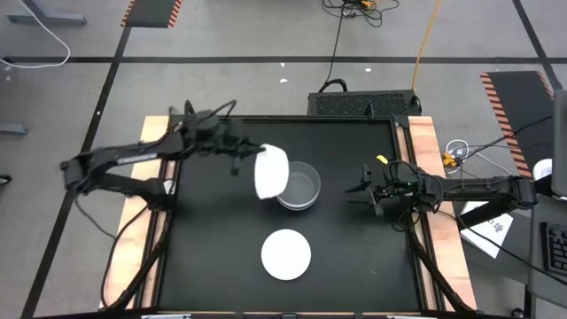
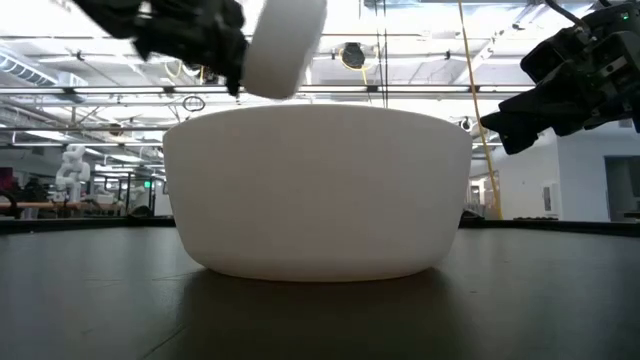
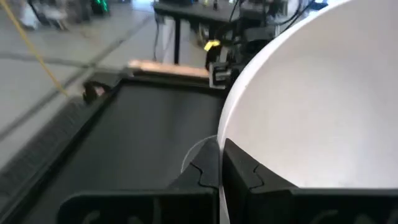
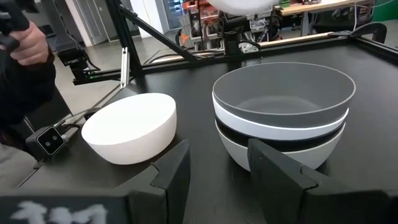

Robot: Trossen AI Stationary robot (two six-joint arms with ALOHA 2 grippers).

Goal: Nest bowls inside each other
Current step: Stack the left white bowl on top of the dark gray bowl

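My left gripper (image 1: 252,163) is shut on a white bowl (image 1: 270,172), which it carries tipped on its side above the table, just left of a stack of nested bowls (image 1: 299,187). The stack's top bowl is grey (image 4: 283,93), with white and black ones under it. Another white bowl (image 1: 285,254) rests on its base near the table's front edge; it fills the low view (image 2: 320,195). My right gripper (image 1: 367,191) hovers open to the right of the stack, nothing between its fingers (image 4: 214,168). My left gripper pinches the white bowl's rim (image 3: 219,146), one finger (image 3: 245,171) inside the bowl and one (image 3: 196,174) outside against the wall. The fingers come nearly level from the table's left. The bowl is lifted clear and tipped on its side.
Wooden boards (image 1: 423,146) edge the black table top on both sides. A person's sleeve and hand (image 4: 25,56) show beyond the table in the right wrist view. Bare black surface (image 1: 213,239) lies left of the front white bowl.
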